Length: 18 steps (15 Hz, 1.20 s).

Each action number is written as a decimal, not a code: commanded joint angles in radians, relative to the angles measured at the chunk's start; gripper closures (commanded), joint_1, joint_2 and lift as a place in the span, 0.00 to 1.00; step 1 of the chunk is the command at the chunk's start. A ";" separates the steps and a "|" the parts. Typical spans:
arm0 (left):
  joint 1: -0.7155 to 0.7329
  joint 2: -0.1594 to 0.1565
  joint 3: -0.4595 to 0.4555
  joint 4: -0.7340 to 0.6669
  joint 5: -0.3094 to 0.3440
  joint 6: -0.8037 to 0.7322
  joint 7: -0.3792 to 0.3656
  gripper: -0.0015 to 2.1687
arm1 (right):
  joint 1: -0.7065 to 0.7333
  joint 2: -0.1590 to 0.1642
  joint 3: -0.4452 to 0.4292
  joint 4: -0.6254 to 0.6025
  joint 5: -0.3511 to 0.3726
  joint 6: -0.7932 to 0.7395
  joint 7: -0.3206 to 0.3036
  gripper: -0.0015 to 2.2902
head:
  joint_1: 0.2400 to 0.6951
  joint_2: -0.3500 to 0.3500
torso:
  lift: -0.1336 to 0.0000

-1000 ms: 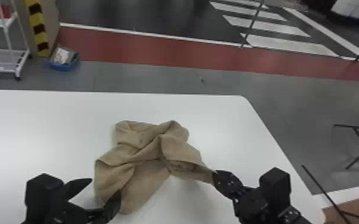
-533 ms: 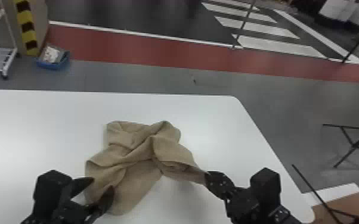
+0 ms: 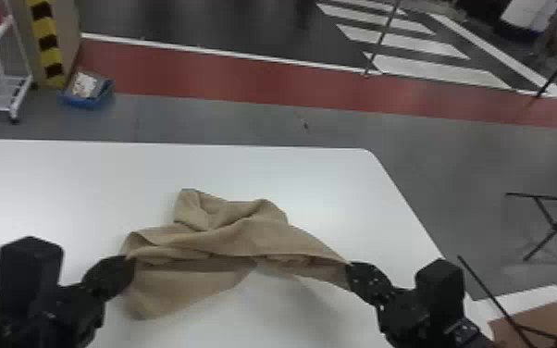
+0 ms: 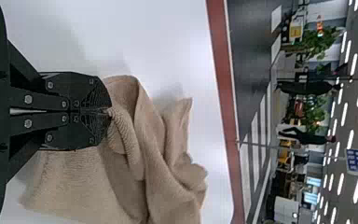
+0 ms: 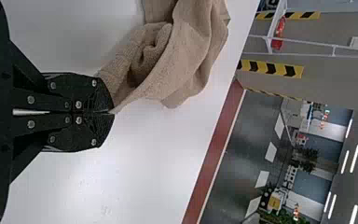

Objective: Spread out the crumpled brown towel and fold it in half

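Brown cloth crosses the white worktop (image 3: 83, 180) in the head view: the towel (image 3: 245, 236) lies crumpled between the two grippers, well in from the far edge and to the left of the rounded far right corner. A broad flap falls toward the near side, below the left gripper (image 3: 125, 273); the right gripper (image 3: 350, 274) has the towel's outstretched right end, near the worktop's right edge. A blue bin (image 3: 89, 97) sits on the floor beyond the far edge, beside a white cart (image 3: 0, 90).

The left wrist view gives the grip close up. The left gripper (image 4: 108, 111) is closed, its two flat fingers meeting at the tips on a narrow, rolled ridge of towel, with loose cloth spread beside and beyond them.

In the right wrist view the right gripper (image 5: 112, 112) is closed too, tips together on the towel's thin end. From there the cloth widens into a rolled edge and a deep fold with a shadowed hollow, detail the head view leaves small. Something red lies on the white cart's shelf behind.
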 commanded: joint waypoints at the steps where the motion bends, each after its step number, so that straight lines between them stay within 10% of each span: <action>1: -0.006 -0.004 0.072 -0.119 0.017 0.067 -0.005 0.87 | 0.002 0.001 -0.050 -0.019 0.010 0.013 -0.009 0.95 | 1.00 0.04 | 0.07; 9: -0.184 -0.004 0.066 -0.152 -0.025 0.187 -0.016 0.85 | -0.006 0.001 -0.044 -0.114 0.034 0.157 -0.031 0.95 | 1.00 0.11 | 0.07; 10: -0.204 -0.004 0.029 -0.101 -0.037 0.187 -0.016 0.67 | -0.006 0.001 -0.036 -0.114 0.034 0.160 -0.031 0.95 | 1.00 0.11 | 0.07; 11: -0.202 -0.004 -0.008 -0.075 -0.044 0.187 -0.007 0.16 | -0.006 0.001 -0.033 -0.114 0.034 0.163 -0.028 0.95 | 1.00 0.09 | 0.07; 12: -0.193 -0.004 -0.026 -0.069 -0.061 0.190 -0.005 0.00 | -0.007 0.001 -0.035 -0.113 0.034 0.166 -0.028 0.95 | 1.00 0.07 | 0.07; 18: -0.093 -0.004 0.068 -0.144 -0.095 0.285 -0.022 0.01 | -0.019 0.001 -0.038 -0.091 0.021 0.166 -0.023 0.95 | 1.00 0.06 | 0.07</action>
